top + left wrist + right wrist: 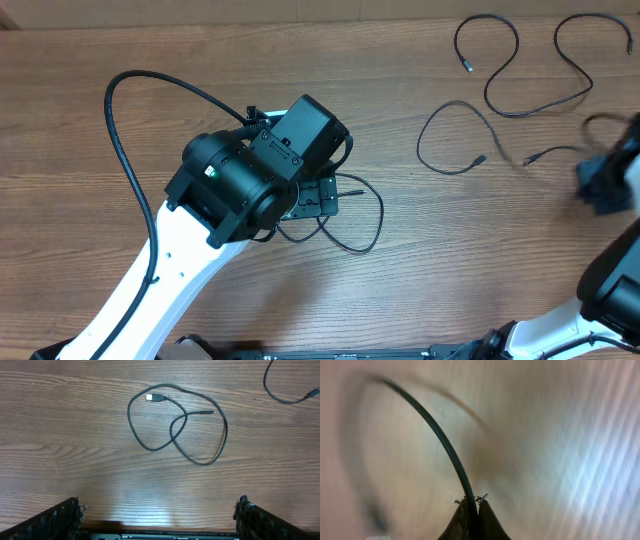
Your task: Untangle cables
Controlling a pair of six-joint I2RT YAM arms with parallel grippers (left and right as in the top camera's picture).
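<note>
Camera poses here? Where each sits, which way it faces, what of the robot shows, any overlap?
Overhead: above the table, facing straight down; shows the left arm mid-frame, the right arm blurred at the right edge, loose cables.
Left wrist: on the left arm, facing down at a looped cable; left gripper open, fingertips in the bottom corners.
Right wrist: on the right arm, motion-blurred; right gripper shut on a thin cable.
Shared: overhead shows the looped cable partly under the left arm.

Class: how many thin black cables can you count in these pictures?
3. Looped cable under the left gripper; long cable top right; curled cable mid-right, held in the right gripper. The left arm may hide more.
</note>
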